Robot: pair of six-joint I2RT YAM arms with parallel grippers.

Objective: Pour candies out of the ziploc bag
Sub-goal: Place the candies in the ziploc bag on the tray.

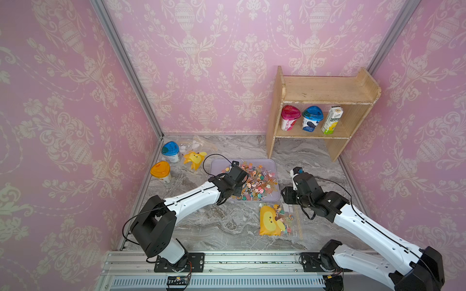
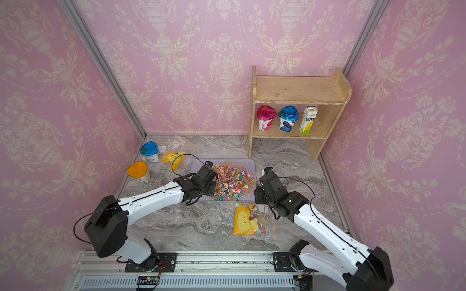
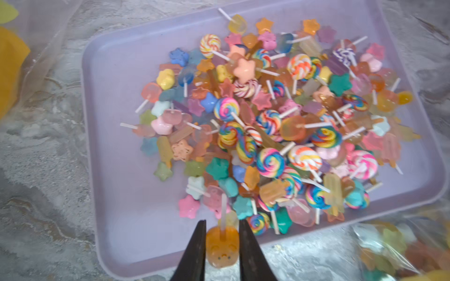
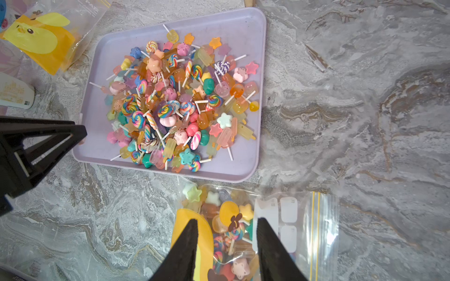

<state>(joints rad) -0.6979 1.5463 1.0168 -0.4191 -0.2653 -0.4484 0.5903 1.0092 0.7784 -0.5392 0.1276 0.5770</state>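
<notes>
I see one lilac tray (image 1: 218, 165) in the middle of both top views. The candies (image 1: 254, 181) heaped on it are too many for me to count. One ziploc bag (image 1: 277, 221) lies flat on the marble, just below the lower right corner of the tray, and some candies are inside it. A second bag (image 1: 195, 158), with a yellow print, lies at the upper left of the tray.

My left gripper (image 3: 222, 223) is over the near edge of the tray and pinches one orange lollipop (image 3: 222, 250) by its head. My right gripper (image 4: 227, 220) hovers over the ziploc bag, jaws spread, gripping nothing.

Left of the tray stand two cups, a blue-lid cup (image 1: 171, 151) and an orange-lid cup (image 1: 161, 171). The one shelf (image 1: 327, 92) at the upper right holds two more cups and one carton (image 1: 332, 119).
</notes>
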